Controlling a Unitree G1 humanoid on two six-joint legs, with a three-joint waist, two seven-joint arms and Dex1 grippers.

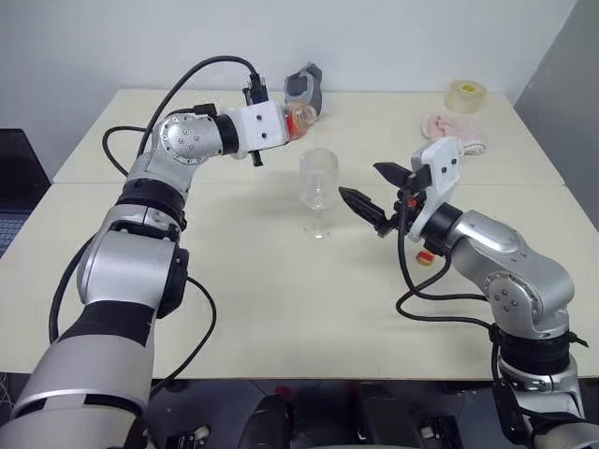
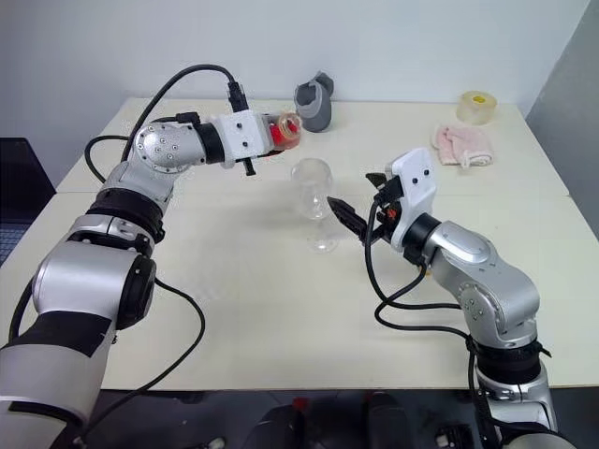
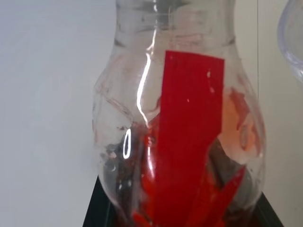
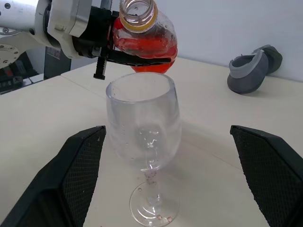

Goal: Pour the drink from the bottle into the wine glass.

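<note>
Two arms at work: the pouring step is in hand, with the bottle raised and tipped but no drink yet in the wine glass.
Left eye view: the left gripper (image 1: pixel 285 124) holds the bottle (image 1: pixel 301 115) in the air behind and to the left of the wine glass (image 1: pixel 318 180), which stands upright on the desk (image 1: pixel 281 299); the right gripper (image 1: pixel 372 194) waits just to the right of the bowl, its jaws released and apart from the glass.
Right eye view: the bottle (image 2: pixel 284 129) lies tilted on its side in the clenched left jaws, above and left of the glass rim; a grey object (image 2: pixel 315 101) rests on the desk behind it, with a pink cloth (image 2: pixel 461 145) and a roll of tape (image 2: pixel 476 106) well off to the right.
Left wrist view: the bottle's rounded body (image 3: pixel 177 123) sits between the jaws, red inside, with an edge of the glass bowl (image 3: pixel 292 42) beside it.
Right wrist view: the open yellowish neck (image 4: pixel 138 13) points towards this camera, the drink (image 4: pixel 147 49) pooled low in the tipped body just behind and above the rim of the glass (image 4: pixel 142 118), which looks empty.
Next move: by judgement, the neck needs bringing over the bowl's mouth and tipping further, slowly, so the stream lands inside; the right jaws may need to steady the stem.
</note>
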